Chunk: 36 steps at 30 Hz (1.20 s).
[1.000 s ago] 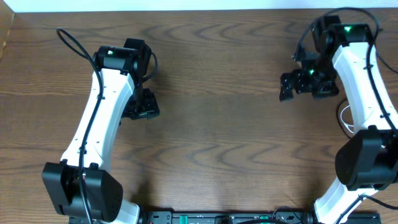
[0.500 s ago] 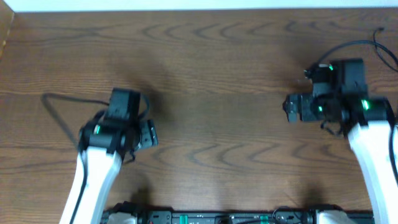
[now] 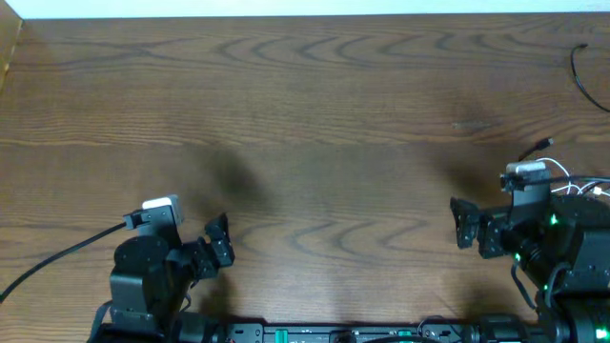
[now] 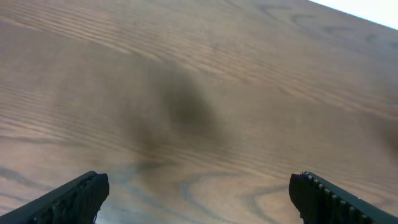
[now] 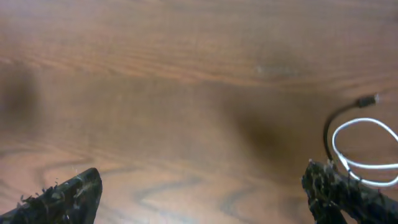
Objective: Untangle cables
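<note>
The two cables lie together at the table's right side. In the right wrist view the white cable (image 5: 365,144) forms a loop, and the black cable (image 5: 328,129) curves beside it with its small plug end pointing up and right. In the overhead view the white cable (image 3: 575,177) and the black cable's plug (image 3: 540,146) show just behind the right arm, partly hidden by it. My right gripper (image 3: 465,227) (image 5: 202,190) is open and empty, left of the cables. My left gripper (image 3: 219,246) (image 4: 199,190) is open and empty over bare wood, far from them.
The brown wooden table (image 3: 315,114) fills the view. A black wire (image 3: 579,67) curls at the far right edge. A thick black wire (image 3: 57,255) runs from the left arm off the left edge. A rail (image 3: 343,333) lies along the front edge.
Both arms have drawn back from the far half of the table to the front edge. The cables now show behind the right arm. Both grippers stay open.
</note>
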Tool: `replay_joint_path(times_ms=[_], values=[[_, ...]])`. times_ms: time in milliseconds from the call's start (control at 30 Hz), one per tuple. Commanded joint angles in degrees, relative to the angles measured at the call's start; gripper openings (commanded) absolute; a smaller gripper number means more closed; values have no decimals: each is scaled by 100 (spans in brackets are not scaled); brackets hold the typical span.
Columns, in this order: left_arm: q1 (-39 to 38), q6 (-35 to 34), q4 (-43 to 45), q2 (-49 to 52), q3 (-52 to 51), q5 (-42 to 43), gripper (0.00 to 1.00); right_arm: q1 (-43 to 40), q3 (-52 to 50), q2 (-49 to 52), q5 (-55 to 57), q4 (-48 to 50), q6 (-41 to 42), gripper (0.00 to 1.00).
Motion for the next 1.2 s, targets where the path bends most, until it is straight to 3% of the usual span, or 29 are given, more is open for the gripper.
replay_joint_path(times_ms=[0, 333, 933, 1067, 1167], values=[[11, 98, 0, -33, -24, 13, 98, 22, -55, -22, -42, -264, 20, 99], [11, 98, 0, -33, -24, 11, 98, 22, -55, -15, -42, -1119, 20, 99], [11, 96, 0, -33, -24, 13, 98, 4, -101, -313, 267, -1169, 15, 99], [11, 96, 0, -33, -24, 13, 98, 7, -310, -721, 282, -717, -120, 99], [11, 98, 0, -33, -24, 13, 98, 7, -730, -1126, 278, 175, -387, 99]])
